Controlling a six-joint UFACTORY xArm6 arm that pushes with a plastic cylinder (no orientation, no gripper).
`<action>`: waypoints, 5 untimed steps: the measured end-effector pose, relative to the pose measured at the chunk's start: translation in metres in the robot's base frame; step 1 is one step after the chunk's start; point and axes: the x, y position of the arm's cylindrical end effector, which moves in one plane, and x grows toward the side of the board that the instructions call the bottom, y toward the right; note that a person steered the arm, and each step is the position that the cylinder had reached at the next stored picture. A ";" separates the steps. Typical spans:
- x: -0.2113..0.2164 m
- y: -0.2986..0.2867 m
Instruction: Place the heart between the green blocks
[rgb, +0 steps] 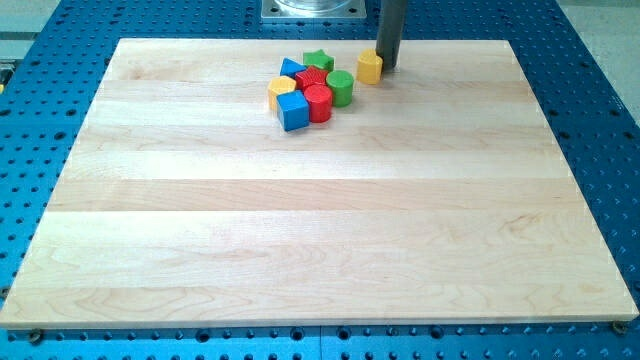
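Observation:
My tip (388, 70) rests on the board near the view's top, touching or almost touching the right side of a small yellow block (370, 67) that stands apart from the others; I cannot tell if it is the heart. To its left is a tight cluster. A green star (318, 62) is at the cluster's top and a green cylinder (340, 88) at its right. A red block (311, 80) lies between them. The cluster also holds a blue block (292, 68), a second yellow block (281, 90), a red cylinder (317, 102) and a blue cube (293, 111).
The wooden board (320, 230) lies on a blue perforated table (40, 100). The arm's metal base (312, 10) sits just beyond the board's top edge.

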 end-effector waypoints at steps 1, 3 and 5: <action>0.000 -0.002; 0.009 -0.010; 0.015 -0.031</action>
